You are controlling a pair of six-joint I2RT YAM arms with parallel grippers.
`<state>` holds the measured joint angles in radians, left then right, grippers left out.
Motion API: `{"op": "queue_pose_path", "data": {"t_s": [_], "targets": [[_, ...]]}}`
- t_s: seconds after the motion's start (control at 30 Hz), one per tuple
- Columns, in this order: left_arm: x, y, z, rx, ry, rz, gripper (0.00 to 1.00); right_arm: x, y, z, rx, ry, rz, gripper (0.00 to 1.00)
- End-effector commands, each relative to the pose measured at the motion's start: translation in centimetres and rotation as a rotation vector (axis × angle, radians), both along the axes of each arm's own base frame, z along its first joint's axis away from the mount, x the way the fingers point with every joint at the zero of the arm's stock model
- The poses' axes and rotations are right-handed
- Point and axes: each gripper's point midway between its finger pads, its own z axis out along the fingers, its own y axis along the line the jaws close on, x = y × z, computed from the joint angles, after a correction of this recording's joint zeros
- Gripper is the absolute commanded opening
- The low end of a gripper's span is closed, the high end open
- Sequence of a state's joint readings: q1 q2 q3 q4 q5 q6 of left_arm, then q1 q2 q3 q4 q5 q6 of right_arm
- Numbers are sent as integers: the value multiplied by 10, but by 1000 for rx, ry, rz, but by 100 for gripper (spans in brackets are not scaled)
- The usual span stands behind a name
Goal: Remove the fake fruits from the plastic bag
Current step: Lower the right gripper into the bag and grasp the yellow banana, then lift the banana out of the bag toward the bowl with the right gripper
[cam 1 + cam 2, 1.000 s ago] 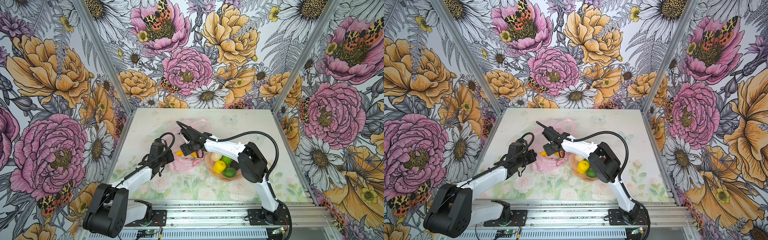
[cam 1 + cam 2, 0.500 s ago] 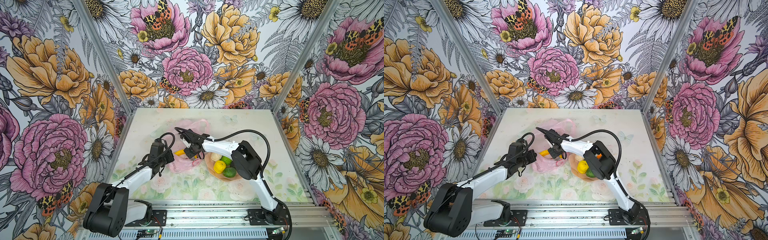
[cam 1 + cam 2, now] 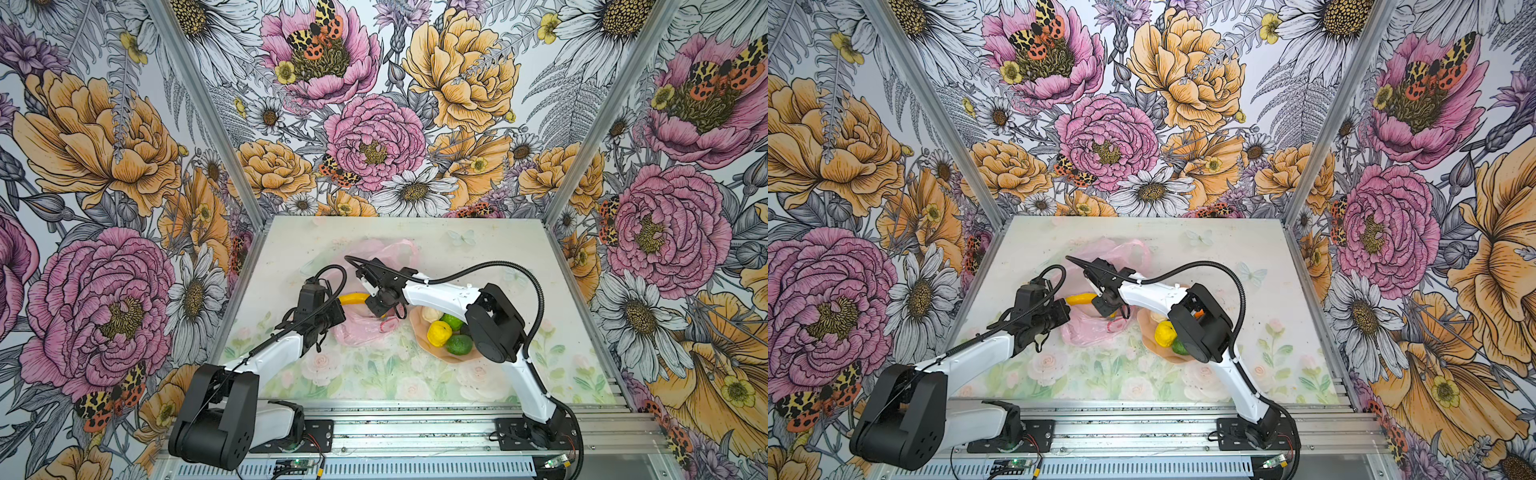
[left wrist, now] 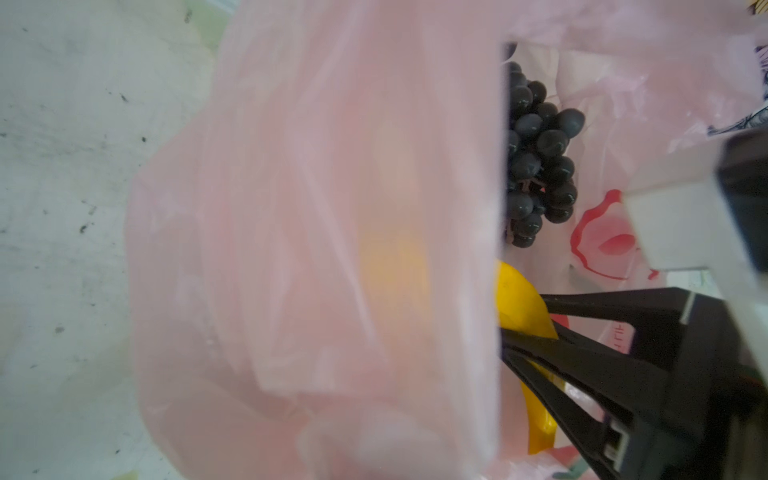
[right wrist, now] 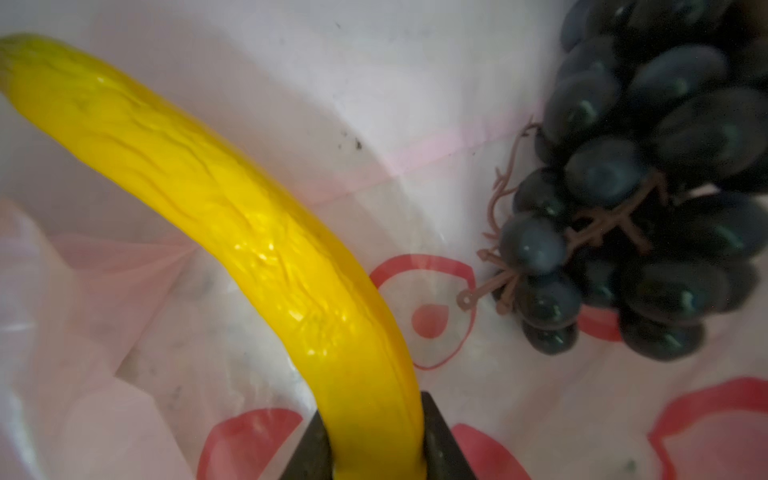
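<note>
As the right gripper (image 5: 374,419) narrowed: jaws now clamp one end of the banana (image 5: 232,208).
Banana: lying inside the plastic bag (image 5: 519,415), probably ready to lift out.
Left gripper (image 3: 330,322): clenched, pinching the bag mouth.
Grape bunch (image 5: 648,187): in the bag, beside the banana.

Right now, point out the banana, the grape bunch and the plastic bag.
banana (image 5: 249,232), right wrist view, middle of its yellow body.
grape bunch (image 5: 606,172), right wrist view, a dark grape mid-bunch.
plastic bag (image 4: 311,208), left wrist view, the pink film nearest the camera.
</note>
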<state>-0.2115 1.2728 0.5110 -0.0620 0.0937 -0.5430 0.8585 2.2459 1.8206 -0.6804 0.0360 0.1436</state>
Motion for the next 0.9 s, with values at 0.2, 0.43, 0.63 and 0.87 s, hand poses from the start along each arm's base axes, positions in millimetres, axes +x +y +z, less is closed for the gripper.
{"op": "queue_pose_path", "data": {"t_s": [0.2, 0.43, 0.63, 0.87], "targets": [[5, 6, 3, -12, -19, 25, 0, 8, -21, 87, 65, -162, -114, 28], [4, 8, 4, -12, -21, 31, 0, 2, -33, 105, 80, -188, -153, 28], [3, 8, 7, 5, -27, 33, 0, -9, -46, 122, 115, -190, -190, 28], [5, 3, 0, -16, -6, 18, 0, -46, -109, 133, 126, -180, -325, 28]]}}
